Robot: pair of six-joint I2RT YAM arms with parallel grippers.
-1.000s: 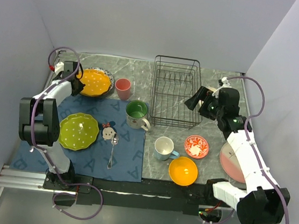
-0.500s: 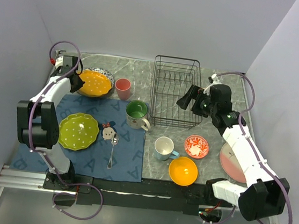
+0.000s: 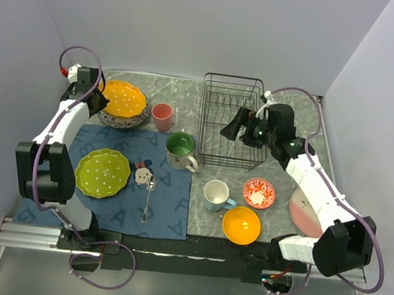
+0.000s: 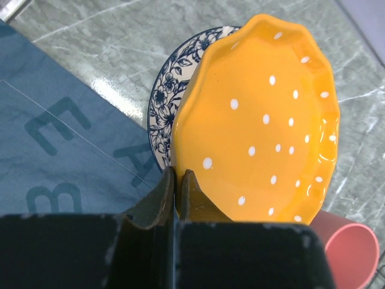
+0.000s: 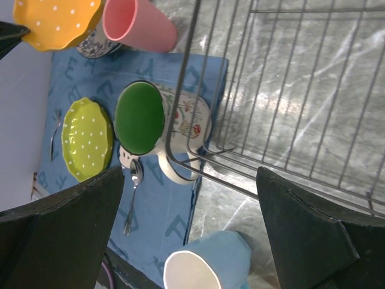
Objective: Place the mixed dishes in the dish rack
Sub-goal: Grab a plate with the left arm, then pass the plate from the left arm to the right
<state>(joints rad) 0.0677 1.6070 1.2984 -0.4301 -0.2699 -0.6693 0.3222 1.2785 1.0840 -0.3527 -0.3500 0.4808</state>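
The orange scalloped plate (image 4: 258, 126) with white dots is pinched at its near rim by my left gripper (image 4: 176, 178), which is shut on it. The plate is tilted up off a blue-patterned plate (image 4: 163, 105) at the back left (image 3: 123, 99). The black wire dish rack (image 3: 230, 119) stands at the back centre with nothing in it. My right gripper (image 3: 230, 129) hovers open over the rack's middle and holds nothing. Through its fingers (image 5: 60, 235) I look down at the rack's corner (image 5: 204, 144), a green-lined mug (image 5: 150, 120) and a blue mug (image 5: 207, 268).
On the blue mat (image 3: 168, 212) lie a lime-green plate (image 3: 103, 172), a small mouse-shaped dish (image 3: 142, 174) and a spoon (image 3: 147, 200). A pink cup (image 3: 161, 116) stands by the rack. A red-patterned dish (image 3: 258, 193), an orange bowl (image 3: 241, 224) and a pink plate (image 3: 302, 215) sit front right.
My left gripper has lifted and tilted the orange plate off the blue-patterned plate beneath. The right gripper has swung left, from the rack's right side to above its middle.
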